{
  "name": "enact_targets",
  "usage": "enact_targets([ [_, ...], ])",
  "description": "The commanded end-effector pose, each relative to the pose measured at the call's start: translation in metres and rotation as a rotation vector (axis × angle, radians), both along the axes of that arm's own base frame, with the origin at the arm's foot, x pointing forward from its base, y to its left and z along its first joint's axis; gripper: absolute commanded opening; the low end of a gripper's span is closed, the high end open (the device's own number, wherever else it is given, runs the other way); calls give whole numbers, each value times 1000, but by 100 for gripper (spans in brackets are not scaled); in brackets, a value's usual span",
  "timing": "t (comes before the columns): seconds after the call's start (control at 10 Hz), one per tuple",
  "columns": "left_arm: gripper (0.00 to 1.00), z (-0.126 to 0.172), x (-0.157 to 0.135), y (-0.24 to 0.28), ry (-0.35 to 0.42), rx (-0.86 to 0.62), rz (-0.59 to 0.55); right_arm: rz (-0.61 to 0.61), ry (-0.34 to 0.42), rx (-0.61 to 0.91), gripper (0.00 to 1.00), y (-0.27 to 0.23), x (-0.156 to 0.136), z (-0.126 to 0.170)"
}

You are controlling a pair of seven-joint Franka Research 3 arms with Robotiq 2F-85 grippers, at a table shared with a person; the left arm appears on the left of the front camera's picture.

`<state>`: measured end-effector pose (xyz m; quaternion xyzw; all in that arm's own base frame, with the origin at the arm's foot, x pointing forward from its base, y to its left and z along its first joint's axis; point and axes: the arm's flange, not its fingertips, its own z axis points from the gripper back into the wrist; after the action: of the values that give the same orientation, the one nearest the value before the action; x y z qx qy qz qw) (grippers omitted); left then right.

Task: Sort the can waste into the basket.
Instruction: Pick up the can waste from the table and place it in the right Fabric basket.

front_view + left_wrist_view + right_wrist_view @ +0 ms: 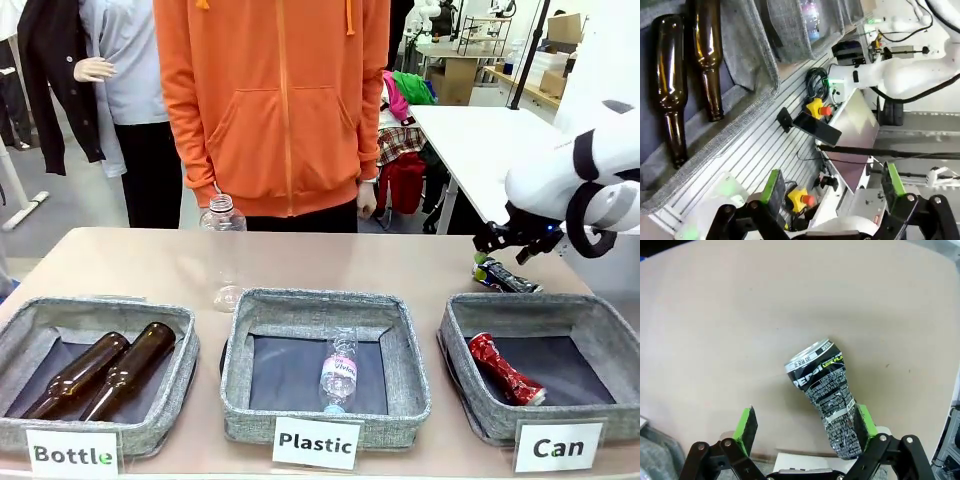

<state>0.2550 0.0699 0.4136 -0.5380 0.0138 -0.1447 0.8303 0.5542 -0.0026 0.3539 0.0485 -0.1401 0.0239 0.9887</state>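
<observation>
The silver and black can [826, 392] lies on the tan table between the open fingers of my right gripper [805, 427], close against the right pad [864, 421] and well apart from the left pad. From the front, this gripper [487, 262] hangs low over that can [510, 278], just behind the "Can" basket [520, 302]. The crushed red can [505, 368] lies inside that basket on its dark base. My left gripper [832, 185] is open and holds nothing; it looks past the table's edge.
The "Plastic" bin [325, 303] holds a clear bottle [338, 370]. Two brown bottles [105, 368] lie in the "Bottle" bin [60, 305]. Another clear bottle [222, 215] stands on the table before the person in an orange hoodie [272, 100].
</observation>
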Motion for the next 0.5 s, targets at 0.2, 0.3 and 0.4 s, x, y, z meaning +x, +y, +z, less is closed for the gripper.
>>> enact_targets([
  [0.2, 100, 9, -17, 12, -39, -65, 10, -19, 25, -90, 100, -4, 12, -20],
  [0.3, 100, 9, -17, 12, -39, -65, 10, -18, 30, -93, 100, -4, 12, -24],
  [0.4, 100, 9, -17, 12, -39, -65, 10, -22, 11, -90, 100, -3, 17, -25],
])
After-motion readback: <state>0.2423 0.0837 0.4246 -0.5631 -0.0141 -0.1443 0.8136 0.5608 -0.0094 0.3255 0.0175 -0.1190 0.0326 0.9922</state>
